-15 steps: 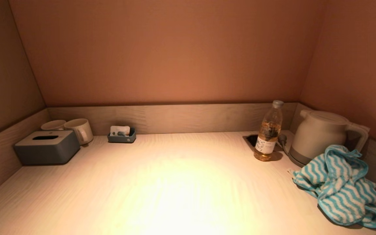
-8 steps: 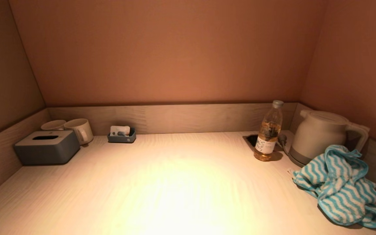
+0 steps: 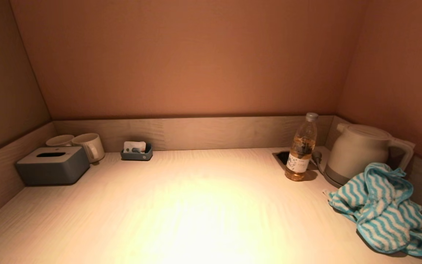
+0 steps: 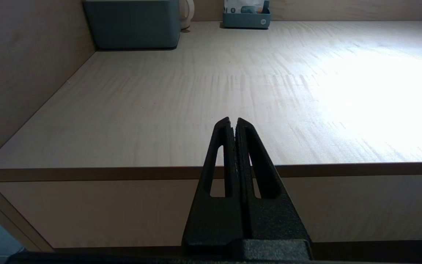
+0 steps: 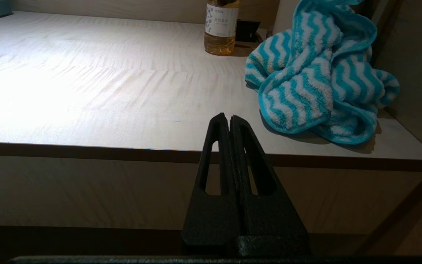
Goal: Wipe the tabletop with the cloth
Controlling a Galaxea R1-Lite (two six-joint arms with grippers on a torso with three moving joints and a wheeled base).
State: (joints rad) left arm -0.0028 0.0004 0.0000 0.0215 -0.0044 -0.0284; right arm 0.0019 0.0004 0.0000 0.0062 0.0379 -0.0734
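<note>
A crumpled blue-and-white striped cloth (image 3: 381,211) lies at the right front of the pale wooden tabletop (image 3: 196,205), against the kettle. It also shows in the right wrist view (image 5: 313,77). My right gripper (image 5: 229,118) is shut and empty, held off the table's front edge, short of the cloth. My left gripper (image 4: 232,121) is shut and empty, held off the front edge on the left side. Neither gripper shows in the head view.
A white kettle (image 3: 361,152) and a bottle of amber liquid (image 3: 300,148) stand at the back right beside a recessed socket (image 3: 282,157). A grey tissue box (image 3: 53,165), two mugs (image 3: 88,146) and a small tray (image 3: 136,151) stand at the back left. Walls enclose three sides.
</note>
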